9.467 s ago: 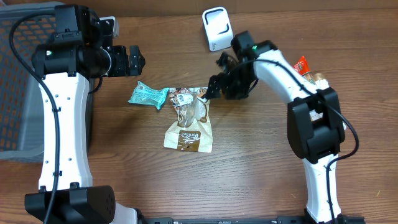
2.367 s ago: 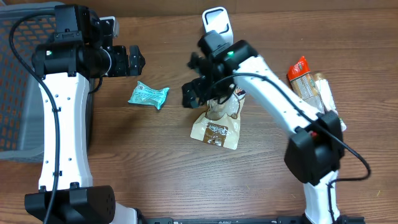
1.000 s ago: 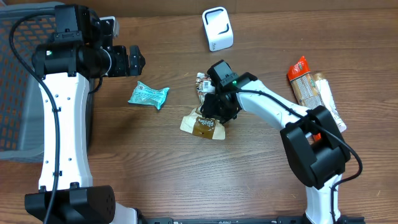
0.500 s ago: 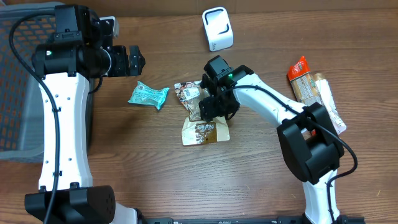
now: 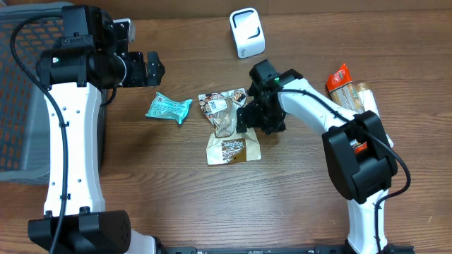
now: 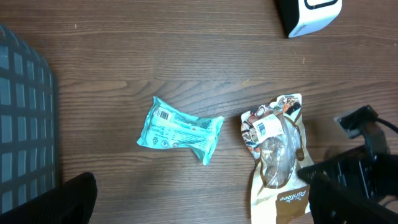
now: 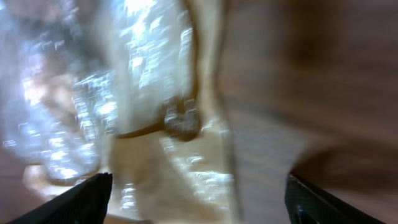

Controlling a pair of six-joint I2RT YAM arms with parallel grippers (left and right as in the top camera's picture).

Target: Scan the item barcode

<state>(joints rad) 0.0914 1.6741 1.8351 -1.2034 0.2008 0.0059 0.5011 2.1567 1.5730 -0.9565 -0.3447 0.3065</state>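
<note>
the wooden desk (image 5: 176,197) carried everything, with a grey wire basket (image 5: 18,106) at its left edge. the left arm (image 5: 70,134) hung far off by that basket, while the right arm (image 5: 318,106) reached in to the middle, so the right one was plainly the nearer to the work. the task's thing, a brown snack pouch (image 5: 229,130), lay flat on the desk at centre, its long axis running roughly from the far side toward the robot with a slight lean. the white scanner (image 5: 247,32) stood beyond the pouch's far end, a little to the right and well apart from it. a teal packet (image 5: 169,108) lay just left of the pouch, not touching it, and a few more wrapped snacks (image 5: 346,88) sat at the right. the white barcode label (image 6: 267,126) showed face up near the pouch's far end, the end closest to the scanner. the right fingers (image 7: 87,199) were spread wide and pinched nothing, standing low just at the pouch's right edge, with part of the pouch lying between them; the wrist view was too blurred to tell whether they touched it. the left fingers (image 6: 56,202) were spread fully too, empty, high over the desk.
</note>
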